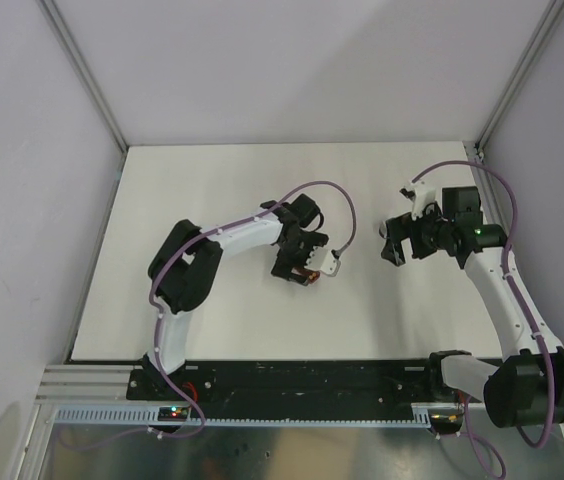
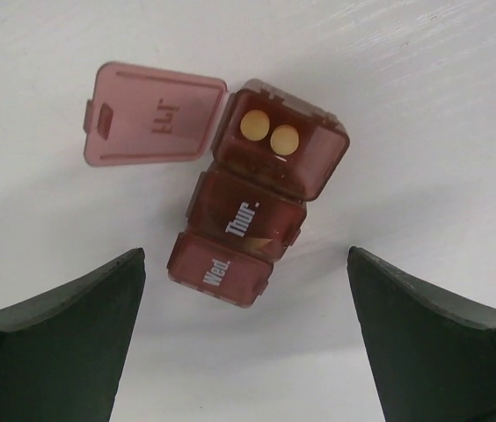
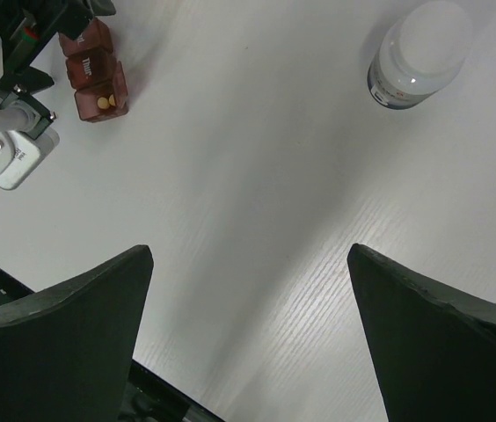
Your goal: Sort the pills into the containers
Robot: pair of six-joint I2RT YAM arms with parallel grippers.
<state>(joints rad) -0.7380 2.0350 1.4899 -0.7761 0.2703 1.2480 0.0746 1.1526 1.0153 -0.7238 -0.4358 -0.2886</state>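
- table (image 1: 262, 180): white, matte, faint grain; your pill box sits near its middle, under the L arm.
- left gripper (image 2: 244, 255): hangs over the box, jaws wide apart, nothing held, no contact.
- right gripper (image 3: 249, 251): tilted at bare table, jaws wide, nothing held.
- pill box (image 2: 248, 211): dark red see-thru plastic, 3 square compts in a row; Wed. & Thur. closed, end lid (image 2: 156, 123) flipped open.
- bottle (image 3: 419, 53): round, white cap, well apart from the box.
- pills (image 2: 252, 124): 2 round yellow ones, side by side in the open end compt.
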